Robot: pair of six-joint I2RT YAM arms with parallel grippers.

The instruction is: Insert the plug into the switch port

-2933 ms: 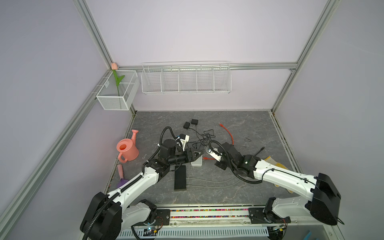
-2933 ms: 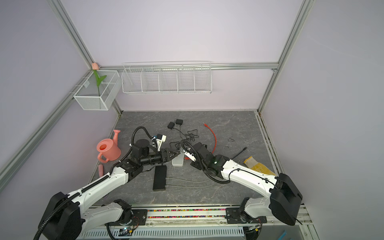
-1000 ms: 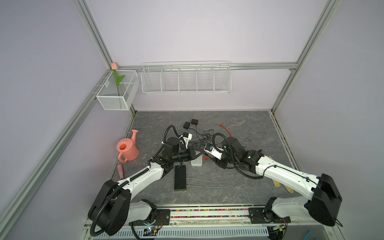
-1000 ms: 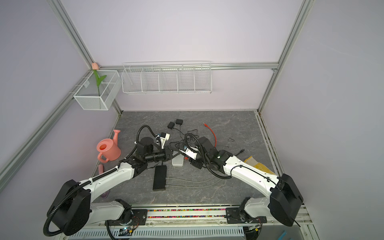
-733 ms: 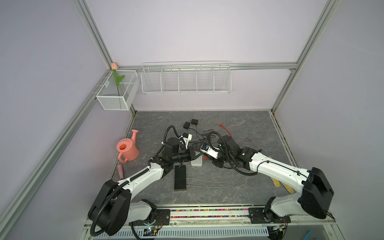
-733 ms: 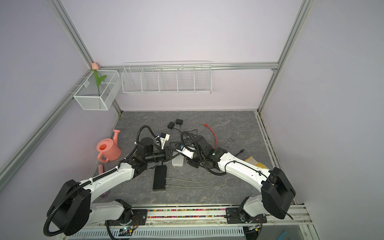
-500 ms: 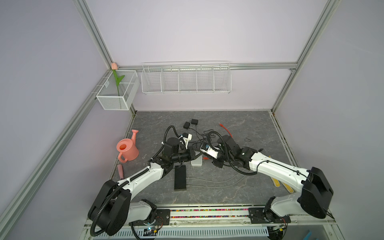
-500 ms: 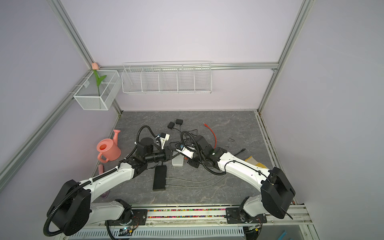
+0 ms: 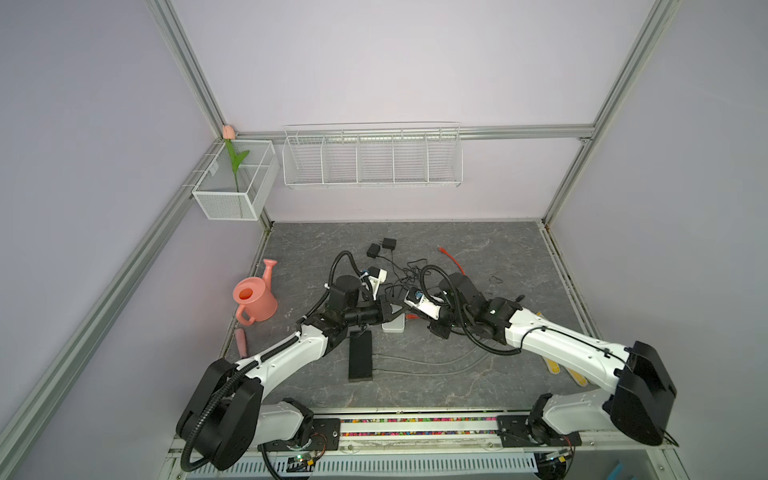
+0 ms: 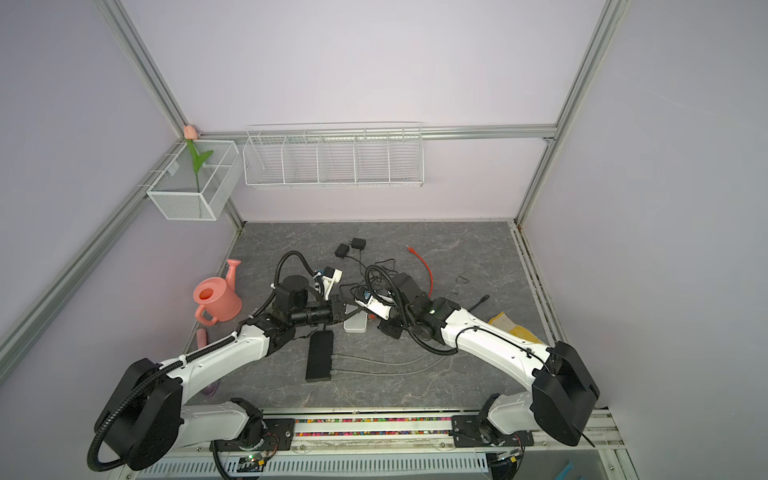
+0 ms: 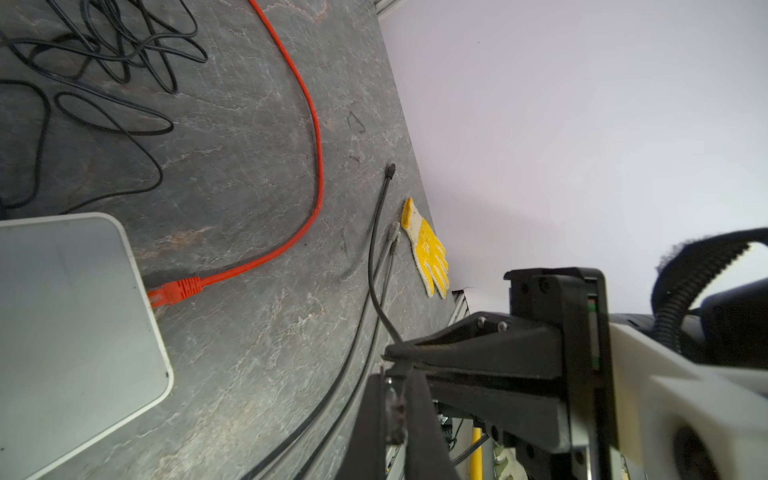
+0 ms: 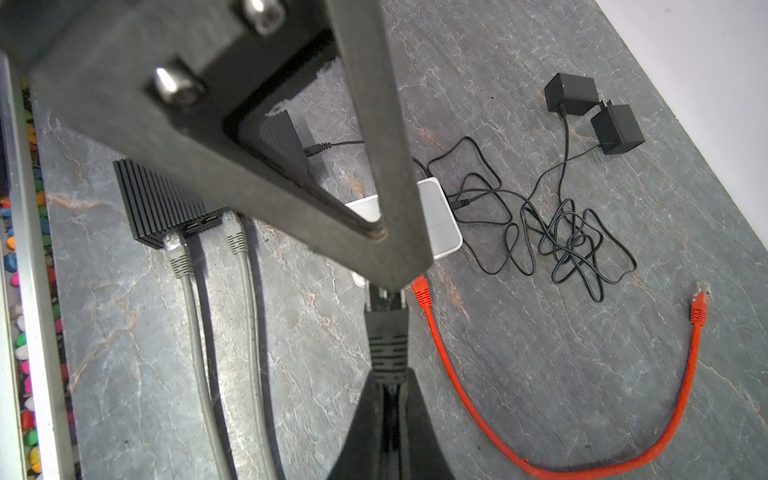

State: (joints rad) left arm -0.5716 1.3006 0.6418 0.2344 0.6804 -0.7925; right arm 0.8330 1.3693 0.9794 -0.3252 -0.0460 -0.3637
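A black cable plug [image 12: 387, 332] with a clear tip is pinched from both ends. My right gripper [image 12: 384, 392] is shut on its ribbed boot. My left gripper [image 11: 395, 401] is shut on its front end. In both top views the left gripper [image 9: 400, 310] and the right gripper [image 9: 412, 318] meet tip to tip over the white switch [image 9: 393, 329] [image 10: 356, 326]. The plug's tip points at the white switch's [image 12: 438, 224] port edge, beside an orange plug [image 12: 422, 290] that sits in a port. The left fingertips hide whether the black plug touches the switch.
A black ribbed switch [image 9: 360, 358] lies near the front with two grey cables [image 12: 187, 291] in its ports. Tangled black cords [image 12: 561, 232] and two power adapters [image 9: 382, 248] lie behind. A pink watering can [image 9: 253, 301] stands at the left. A yellow glove [image 11: 428, 249] lies at the right edge.
My right gripper has closed on the plug's boot and shifted slightly right. The left gripper has kept its grip and place.
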